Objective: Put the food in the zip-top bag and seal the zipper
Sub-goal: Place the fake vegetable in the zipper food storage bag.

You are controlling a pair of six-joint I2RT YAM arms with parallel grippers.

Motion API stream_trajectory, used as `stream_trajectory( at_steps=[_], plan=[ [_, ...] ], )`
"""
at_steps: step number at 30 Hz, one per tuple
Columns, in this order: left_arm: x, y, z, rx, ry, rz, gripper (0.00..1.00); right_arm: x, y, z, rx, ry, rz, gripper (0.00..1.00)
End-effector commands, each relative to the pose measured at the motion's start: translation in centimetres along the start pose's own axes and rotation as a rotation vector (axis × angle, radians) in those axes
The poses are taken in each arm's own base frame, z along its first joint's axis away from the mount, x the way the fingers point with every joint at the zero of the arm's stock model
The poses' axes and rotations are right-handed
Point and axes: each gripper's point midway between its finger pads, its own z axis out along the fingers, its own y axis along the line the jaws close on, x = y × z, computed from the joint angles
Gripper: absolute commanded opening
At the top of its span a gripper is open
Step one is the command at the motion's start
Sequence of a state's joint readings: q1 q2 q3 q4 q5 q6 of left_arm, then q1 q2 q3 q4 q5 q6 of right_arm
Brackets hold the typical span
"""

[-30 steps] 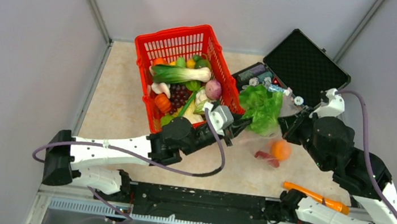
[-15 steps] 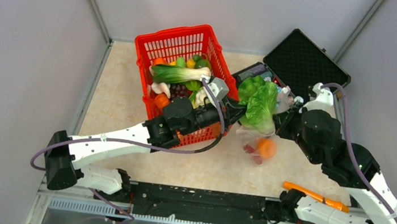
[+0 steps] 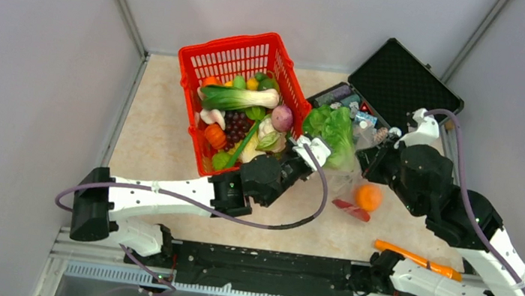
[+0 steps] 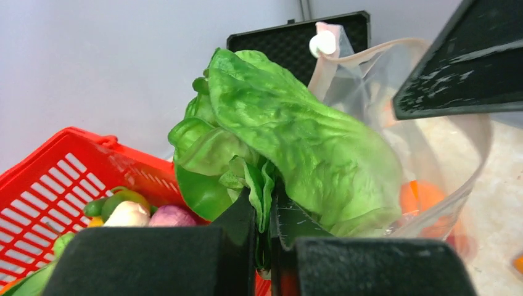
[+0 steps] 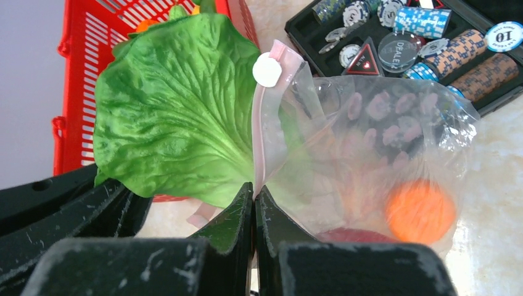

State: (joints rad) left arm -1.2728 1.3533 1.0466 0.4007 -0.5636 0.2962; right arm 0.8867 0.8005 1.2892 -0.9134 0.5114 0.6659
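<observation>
On the left, the red basket (image 3: 234, 43) is holding other toy food. Beside it, the left gripper (image 4: 262, 206) is squeezing the lettuce (image 4: 296, 135) in its jaws at the mouth of the zip-top bag (image 5: 382, 123). An orange round (image 5: 420, 211) is sitting inside. The right gripper (image 5: 254, 192) is pinching the zipper (image 5: 262, 123) between its jaws, and the zipper is not yet sealed.

Green lettuce (image 5: 166, 105) at mouth of clear bag (image 5: 376, 117); orange round (image 5: 419, 211) inside

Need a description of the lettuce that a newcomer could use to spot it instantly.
Find the red basket. Just right of it, in front of the open black case, is a clear bag. The lettuce is the big crinkled green leaf at that bag's mouth, pinched by the left gripper; it is the only green thing outside the basket.
</observation>
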Motion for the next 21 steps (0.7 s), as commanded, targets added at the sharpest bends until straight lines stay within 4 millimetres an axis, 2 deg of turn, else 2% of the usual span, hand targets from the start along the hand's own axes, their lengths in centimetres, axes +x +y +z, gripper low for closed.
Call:
stream_trajectory(
  at_steps=[1, 5, 9, 11, 14, 18, 21],
  plan=[
    [-3.8, 0.4, 0.2, -0.048, -0.096, -0.039, 0.00, -1.2, 1.4, 0.1, -0.058, -0.049, 0.073, 0.00],
    [-6.7, -3.5, -1.5, 0.192, -0.246, -0.166, 0.00, -1.2, 1.4, 0.7, -0.041, -0.067, 0.111, 0.00],
    [-7.2, -6.3, -3.5, 0.382, -0.316, -0.158, 0.00, -1.8, 1.5, 0.9, -0.040, -0.097, 0.145, 0.00],
    [-6.4, -7.2, -3.7, 0.424, -0.303, -0.130, 0.00, -2.1, 1.5, 1.1, -0.030, -0.104, 0.162, 0.00],
    [-3.9, -7.8, -2.9, 0.416, -0.210, -0.088, 0.00, -2.9, 2.2, 1.1, -0.052, -0.116, 0.170, 0.00],
    [0.4, -6.4, -2.2, 0.294, -0.089, -0.056, 0.00, -4.5, 2.8, 0.3, -0.081, -0.149, 0.180, 0.00],
    [1.5, -5.7, -2.4, 0.258, -0.083, -0.062, 0.00, -5.6, 3.2, -0.7, -0.114, -0.175, 0.188, 0.00]
  ],
)
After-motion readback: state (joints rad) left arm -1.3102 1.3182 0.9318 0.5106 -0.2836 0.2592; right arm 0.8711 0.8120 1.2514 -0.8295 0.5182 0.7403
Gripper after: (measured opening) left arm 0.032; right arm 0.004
